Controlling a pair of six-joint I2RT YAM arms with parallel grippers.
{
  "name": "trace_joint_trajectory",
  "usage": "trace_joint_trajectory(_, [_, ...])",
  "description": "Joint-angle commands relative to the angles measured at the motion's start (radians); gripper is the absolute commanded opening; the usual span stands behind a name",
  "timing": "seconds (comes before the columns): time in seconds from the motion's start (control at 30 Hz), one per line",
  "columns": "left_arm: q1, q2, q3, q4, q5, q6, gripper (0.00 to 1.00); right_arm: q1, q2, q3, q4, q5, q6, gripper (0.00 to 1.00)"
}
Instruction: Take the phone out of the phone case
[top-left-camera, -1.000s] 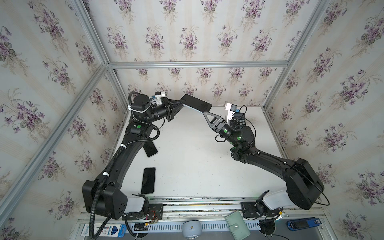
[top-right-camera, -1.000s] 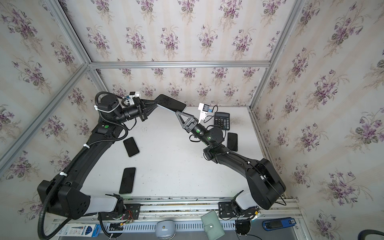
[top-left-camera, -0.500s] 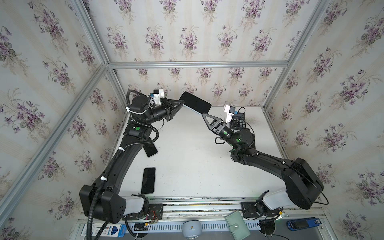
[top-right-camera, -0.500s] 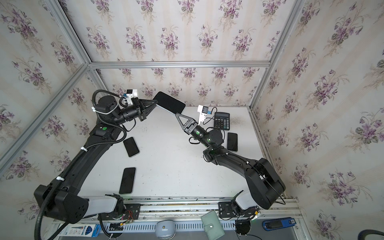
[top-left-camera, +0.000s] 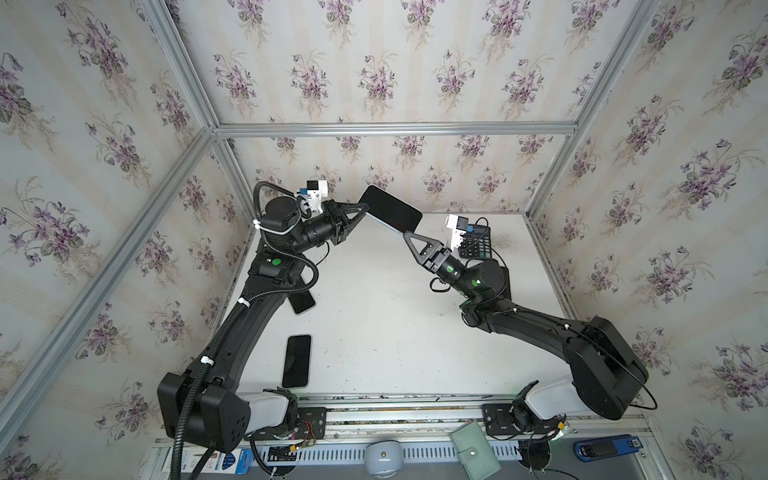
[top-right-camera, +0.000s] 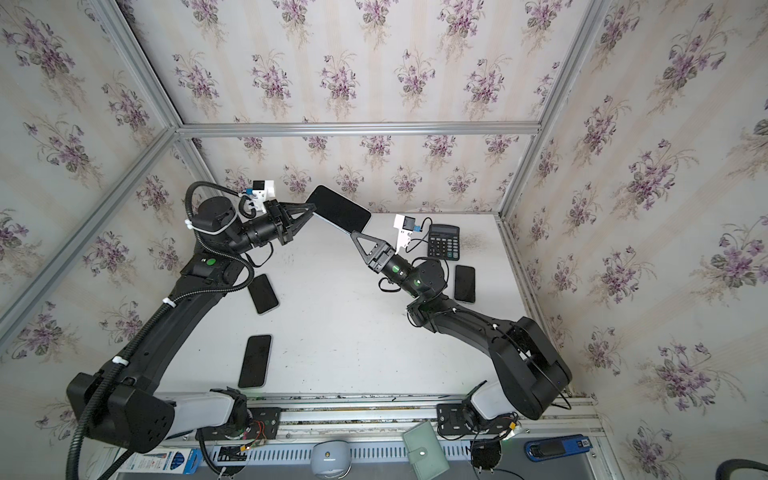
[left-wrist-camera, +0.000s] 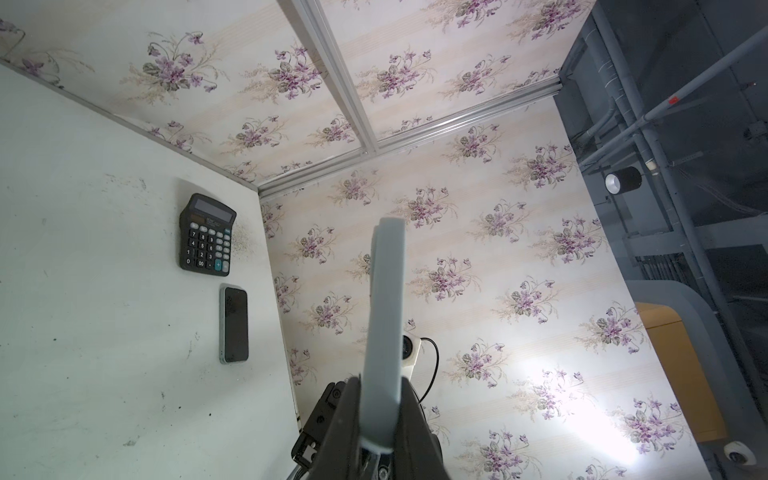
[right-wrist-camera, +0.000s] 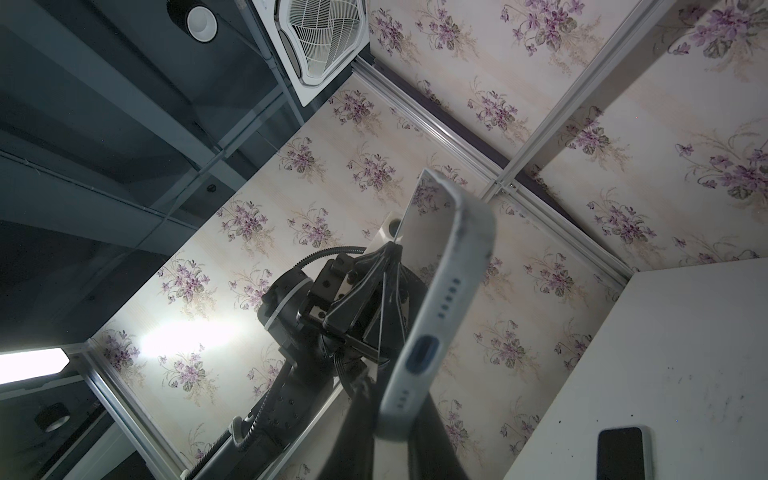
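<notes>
Two-ended grip on one cased phone (top-left-camera: 392, 208), high above the tabletop (top-left-camera: 374, 324).

Both top views: left fingers (top-left-camera: 364, 206) pinched shut on the phone's far end, right fingers (top-left-camera: 408, 237) closed on its near corner; dark screen up, tilted, held near the back wall. Flat on the scuffed white surface below: a bare handset (top-left-camera: 297, 360) beside the left arm, a second handset (top-left-camera: 303, 302) half under it, a calculator (top-right-camera: 444, 241) and a further handset (top-right-camera: 464, 283) by the right arm. Walled in by violet-sprigged wallpaper (top-left-camera: 374, 62) on aluminium framing. Left wrist: phone case (left-wrist-camera: 384, 324) seen edge-on, clamped at its end, phone seated inside; calculator and handset on speckled tabletop beyond. Right wrist: grey case end with charging port squeezed between dark fingers; ceiling vent (right-wrist-camera: 324, 37) above the open enclosure.
</notes>
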Motion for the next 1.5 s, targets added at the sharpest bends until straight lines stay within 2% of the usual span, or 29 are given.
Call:
trace_joint_trajectory(0.0, [0.006, 0.015, 0.035, 0.05, -0.019, -0.151, 0.0, -0.004, -0.011, -0.018, 0.012, 0.014, -0.144, 0.11])
trace_joint_trajectory(0.13, [0.003, 0.04, 0.046, 0.038, 0.021, -0.233, 0.0, -0.007, -0.018, -0.007, -0.017, -0.034, -0.234, 0.13])
trace_joint_trajectory(0.23, [0.001, 0.041, 0.053, -0.002, 0.035, -0.242, 0.0, -0.007, -0.035, 0.016, -0.107, -0.057, -0.314, 0.14])
trace_joint_trajectory(0.43, [-0.003, 0.043, 0.065, -0.081, 0.055, -0.226, 0.0, -0.012, -0.096, 0.047, -0.289, -0.022, -0.513, 0.14])
trace_joint_trajectory(0.57, [-0.003, 0.047, 0.078, -0.104, 0.066, -0.223, 0.0, -0.028, -0.124, 0.065, -0.337, -0.006, -0.584, 0.17])
trace_joint_trajectory(0.7, [-0.003, 0.057, 0.102, -0.111, 0.069, -0.223, 0.0, -0.049, -0.13, 0.09, -0.375, -0.024, -0.598, 0.28])
trace_joint_trajectory(0.83, [-0.005, 0.066, 0.125, -0.113, 0.072, -0.226, 0.0, -0.064, -0.129, 0.098, -0.372, -0.035, -0.596, 0.36])
trace_joint_trajectory(1.17, [-0.006, 0.063, 0.141, -0.112, 0.07, -0.224, 0.0, -0.111, -0.141, 0.121, -0.416, -0.043, -0.596, 0.38])
trace_joint_trajectory(1.2, [-0.006, 0.063, 0.141, -0.112, 0.068, -0.224, 0.0, -0.112, -0.142, 0.121, -0.414, -0.046, -0.594, 0.4])
trace_joint_trajectory(1.37, [-0.006, 0.063, 0.148, -0.1, 0.058, -0.232, 0.0, -0.114, -0.188, 0.059, -0.394, -0.029, -0.565, 0.65])
trace_joint_trajectory(1.47, [-0.006, 0.064, 0.156, -0.099, 0.058, -0.23, 0.0, -0.117, -0.214, 0.042, -0.389, -0.039, -0.541, 0.7])
